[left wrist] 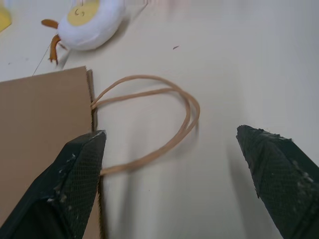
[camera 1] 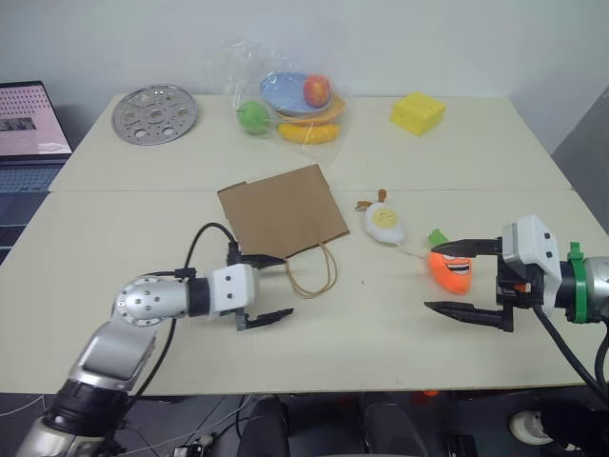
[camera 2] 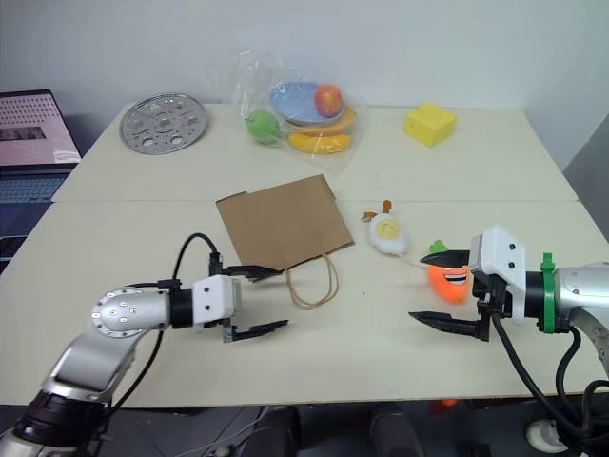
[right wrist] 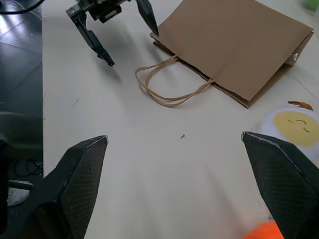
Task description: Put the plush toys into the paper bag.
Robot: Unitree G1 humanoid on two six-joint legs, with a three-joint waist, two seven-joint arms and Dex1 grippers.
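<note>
Plainly the paper bag (camera 1: 283, 210) is the hub here: it lies flat on the table (camera 1: 457, 152), folded shut, its cord handles (camera 1: 312, 272) splayed toward the robot. The left gripper (camera 1: 262, 288) hangs just beside those handles with its fingers spread wide and nothing between them, placed, I would judge, to catch the mouth edge and lift it open, since nothing can go into a flat bag. To the bag's right lies the egg toy (camera 1: 385, 222), and beyond it the carrot toy (camera 1: 451, 268), both still out on the tabletop. The right gripper (camera 1: 461, 278) hangs well above the table near the carrot, spread and empty, not yet lined up to take it.
</note>
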